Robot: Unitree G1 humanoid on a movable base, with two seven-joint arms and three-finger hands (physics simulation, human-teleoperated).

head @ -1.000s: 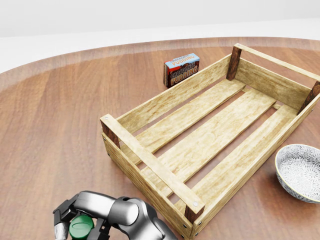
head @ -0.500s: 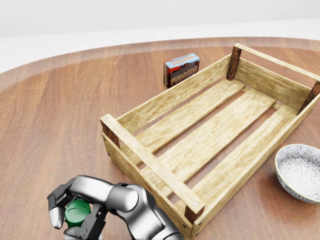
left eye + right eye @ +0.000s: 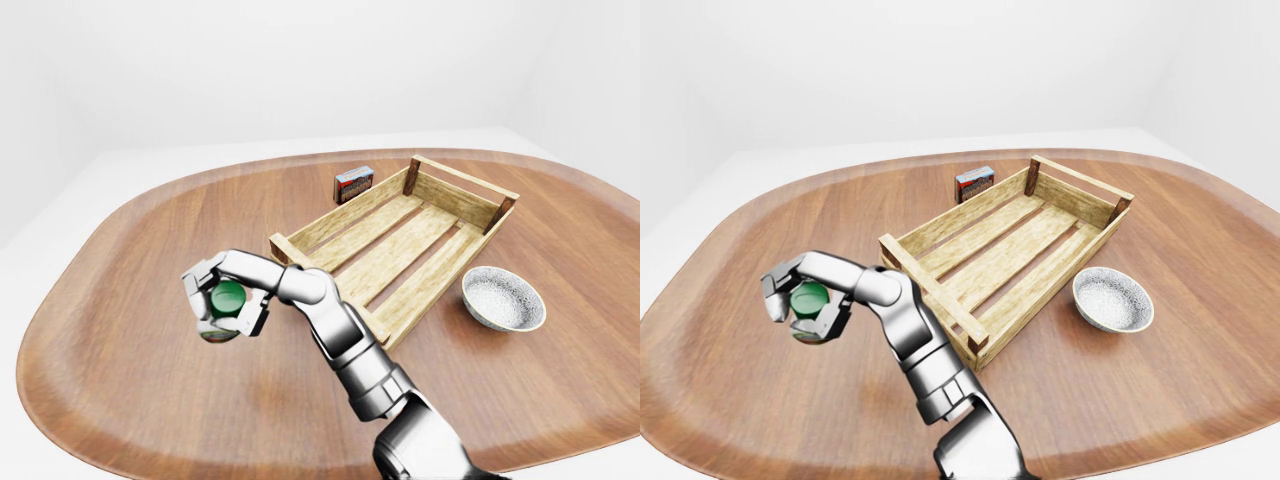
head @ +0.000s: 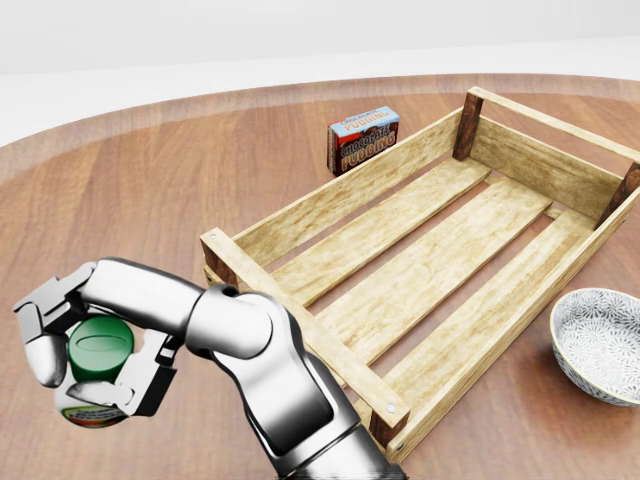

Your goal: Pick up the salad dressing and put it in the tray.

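The salad dressing bottle (image 4: 100, 352) shows its green cap and a bit of label below it. My right hand (image 4: 92, 372) is shut on it, with fingers (image 4: 42, 345) on its left and the thumb on its right. Hand and bottle hang above the table, left of the wooden tray (image 4: 340, 192). The tray is a slatted crate lying diagonally with nothing inside it. In the left-eye view the bottle (image 3: 227, 301) is level with the tray's near left corner (image 3: 280, 243). My left hand does not show.
A chocolate pudding box (image 4: 364, 138) stands just beyond the tray's upper-left wall. A patterned white bowl (image 4: 600, 342) sits to the right of the tray's lower end. The round wooden table (image 3: 120, 250) stretches wide to the left.
My right hand has risen and moved left with the bottle in it, from the bottom edge of the head view to well above the table. The tray, box and bowl stayed put.
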